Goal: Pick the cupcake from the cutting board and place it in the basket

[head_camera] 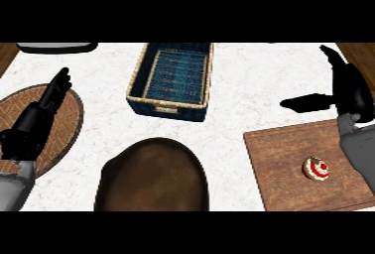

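I see cupcake on cutting board, right forearm clips board's edge. Right hand and left hand: fingers straight, apart, empty. Basket far-centre.

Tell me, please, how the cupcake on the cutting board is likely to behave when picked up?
The cupcake looks small beside the robot hand, so it is probably light. Its rounded shape suggests it may roll or tip if nudged on the cutting board. The red-and-white top is likely soft, so curled fingers could squash it.

No legible text — seemingly none.
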Controlling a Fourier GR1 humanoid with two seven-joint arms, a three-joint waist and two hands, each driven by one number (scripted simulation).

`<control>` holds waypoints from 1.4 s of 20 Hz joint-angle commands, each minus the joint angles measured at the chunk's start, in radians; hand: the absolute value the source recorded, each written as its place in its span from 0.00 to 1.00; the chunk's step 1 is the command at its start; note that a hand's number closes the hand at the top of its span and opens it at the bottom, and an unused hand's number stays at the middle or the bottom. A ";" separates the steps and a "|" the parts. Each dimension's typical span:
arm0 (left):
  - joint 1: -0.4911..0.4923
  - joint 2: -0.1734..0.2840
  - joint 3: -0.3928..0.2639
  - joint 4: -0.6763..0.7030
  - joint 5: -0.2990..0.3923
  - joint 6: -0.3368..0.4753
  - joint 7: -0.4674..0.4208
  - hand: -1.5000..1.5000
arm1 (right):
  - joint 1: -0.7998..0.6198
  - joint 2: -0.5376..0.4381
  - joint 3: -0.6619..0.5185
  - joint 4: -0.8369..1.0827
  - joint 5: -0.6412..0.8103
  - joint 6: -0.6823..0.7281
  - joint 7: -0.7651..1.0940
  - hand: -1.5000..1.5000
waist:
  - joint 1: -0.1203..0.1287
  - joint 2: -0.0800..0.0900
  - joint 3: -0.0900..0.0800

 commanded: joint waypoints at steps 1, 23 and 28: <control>-0.006 -0.003 0.003 0.004 0.004 -0.004 0.001 0.50 | -0.061 -0.104 0.079 -0.040 -0.065 0.322 0.187 0.00 | 0.002 -0.004 0.001; 0.024 -0.066 0.005 0.012 -0.032 -0.033 -0.058 0.50 | -0.061 -0.372 0.030 -0.204 -0.638 0.733 0.534 0.00 | 0.029 0.020 0.015; 0.016 -0.048 0.040 0.015 -0.026 -0.050 -0.052 0.50 | 0.035 -0.385 0.096 -0.230 -0.644 0.707 0.532 0.00 | 0.028 0.019 0.015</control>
